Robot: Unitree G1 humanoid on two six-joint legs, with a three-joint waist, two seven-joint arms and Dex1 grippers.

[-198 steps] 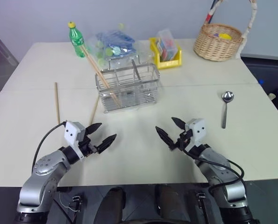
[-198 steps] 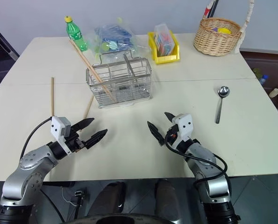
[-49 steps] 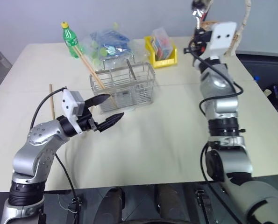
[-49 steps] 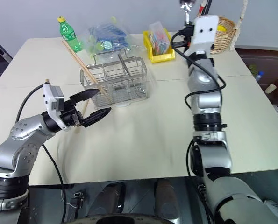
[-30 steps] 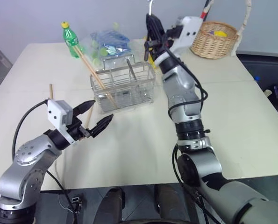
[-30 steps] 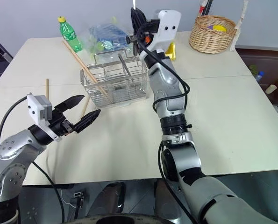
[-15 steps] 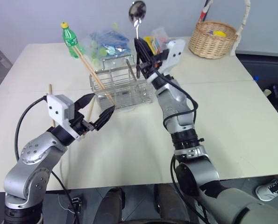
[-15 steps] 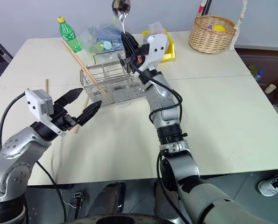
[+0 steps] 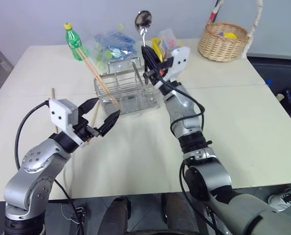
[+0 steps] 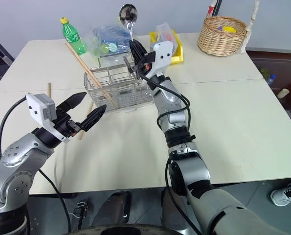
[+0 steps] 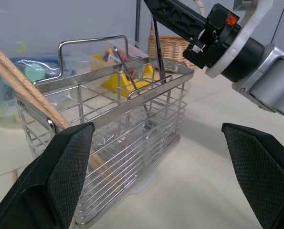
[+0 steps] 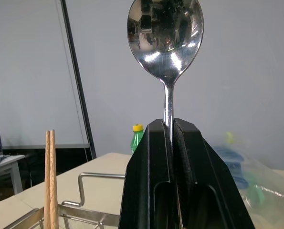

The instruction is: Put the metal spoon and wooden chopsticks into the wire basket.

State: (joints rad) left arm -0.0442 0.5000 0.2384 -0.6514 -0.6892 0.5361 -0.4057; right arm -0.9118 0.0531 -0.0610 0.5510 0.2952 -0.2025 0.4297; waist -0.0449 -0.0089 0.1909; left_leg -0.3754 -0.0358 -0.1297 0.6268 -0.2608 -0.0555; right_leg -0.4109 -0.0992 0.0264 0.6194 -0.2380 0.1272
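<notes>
Silver, shiny metal spoon (image 9: 143, 22), rounded bowl, slim straight handle: held upright, bowl uppermost, handle pinched between the pressed-together black fingers of the right gripper (image 9: 147, 61). Position: directly above the right end of the basket, handle's lower end already inside the right compartment.

Silver wire-mesh rectangular basket (image 9: 128, 90) with raised central handle bar: stands on the cream tabletop (image 9: 243, 122), at about 11 o'clock from the tabletop's centre. One pair of long light-brown wooden chopsticks (image 9: 97, 76) already leans in its left compartment, tops tilted toward 10 o'clock.

Further single wooden chopstick (image 9: 53, 108): lies on the tabletop at 9 o'clock of the basket, well apart from it. Another chopstick (image 9: 94, 117) lies just beside the basket's left front corner, partly hidden by the left arm.

Left gripper (image 9: 103, 120): fingers spread wide, empty, hovering near the basket's front left corner.

Handling note, step in hand (lowering the spoon in), as a judgement: keep the handle vertical and keep its lower end within the open cell, clear of the central bar and rim wire; descend until the handle tip is well below the rim before letting go, otherwise the spoon may tip outward over the right edge. Release slowly, then lift straight up. Left gripper is best kept clear of the basket meanwhile, so as not to nudge it.

Bystanders: green plastic bottle (image 9: 73, 40), yellow plastic bin (image 9: 160, 46), round wicker basket (image 9: 222, 41), all behind at 11 to 1 o'clock.
</notes>
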